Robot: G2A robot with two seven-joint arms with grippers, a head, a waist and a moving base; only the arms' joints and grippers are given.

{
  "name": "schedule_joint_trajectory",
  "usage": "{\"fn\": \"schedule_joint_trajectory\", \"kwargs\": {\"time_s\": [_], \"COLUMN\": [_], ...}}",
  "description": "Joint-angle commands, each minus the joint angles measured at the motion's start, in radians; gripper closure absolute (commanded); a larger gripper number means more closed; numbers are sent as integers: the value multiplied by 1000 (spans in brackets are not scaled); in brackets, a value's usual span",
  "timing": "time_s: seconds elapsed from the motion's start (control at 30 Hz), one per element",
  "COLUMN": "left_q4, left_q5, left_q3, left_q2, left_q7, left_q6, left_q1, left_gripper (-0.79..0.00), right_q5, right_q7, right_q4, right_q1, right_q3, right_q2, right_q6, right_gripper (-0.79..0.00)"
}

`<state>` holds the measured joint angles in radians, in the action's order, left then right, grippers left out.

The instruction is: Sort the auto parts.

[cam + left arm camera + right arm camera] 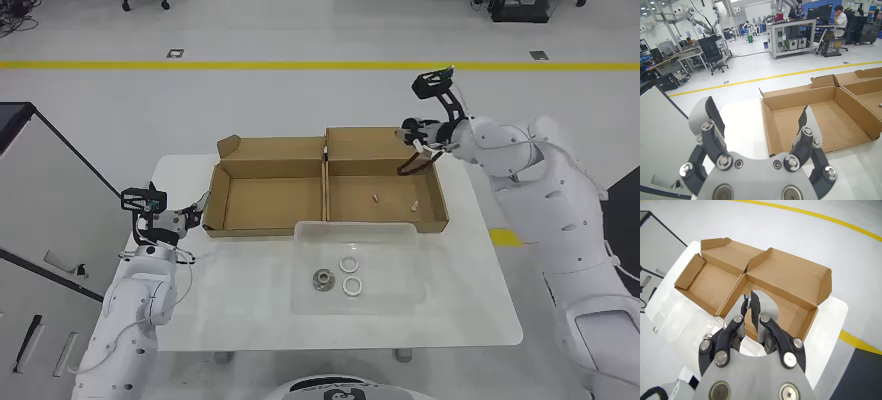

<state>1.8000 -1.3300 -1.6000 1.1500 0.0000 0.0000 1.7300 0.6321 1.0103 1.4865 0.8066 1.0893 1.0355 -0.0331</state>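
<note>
Right gripper (749,298) is pinching a small silver threaded bolt (748,303) over the right-hand brown cardboard box (390,165), likely for release there; left gripper (757,103) is hanging wide open, empty.

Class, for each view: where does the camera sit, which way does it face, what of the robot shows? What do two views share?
Top view: above the arms, facing down at the table, left box, right box and tray; both arms show.
Left wrist view: on the left wrist, facing across the left box toward the room; the open left claw shows.
Right wrist view: on the right wrist, facing down into both boxes; the right claw, shut on a bolt, shows.
Shared: all views show the left box.
</note>
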Motion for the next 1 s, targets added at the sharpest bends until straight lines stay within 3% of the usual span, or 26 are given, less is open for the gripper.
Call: {"fn": "schedule_joint_trajectory", "kwargs": {"time_s": [0.0, 0.4, 0.97], "left_q4": [0, 0, 0], "left_q5": [0, 0, 0], "left_q3": [0, 0, 0], "left_q2": [0, 0, 0], "left_q7": [0, 0, 0], "left_q6": [0, 0, 0], "left_q1": [0, 0, 0], "left_gripper": [-785, -785, -785], "right_q5": [27, 130, 137], "right_q7": [-17, -139, -189], "right_q4": [-54, -303, -557], "right_q1": [-20, -67, -100], "right_q3": [-44, -225, -328], "right_q2": [10, 72, 144], "right_q6": [1, 33, 40], "right_gripper": [0, 0, 0]}}
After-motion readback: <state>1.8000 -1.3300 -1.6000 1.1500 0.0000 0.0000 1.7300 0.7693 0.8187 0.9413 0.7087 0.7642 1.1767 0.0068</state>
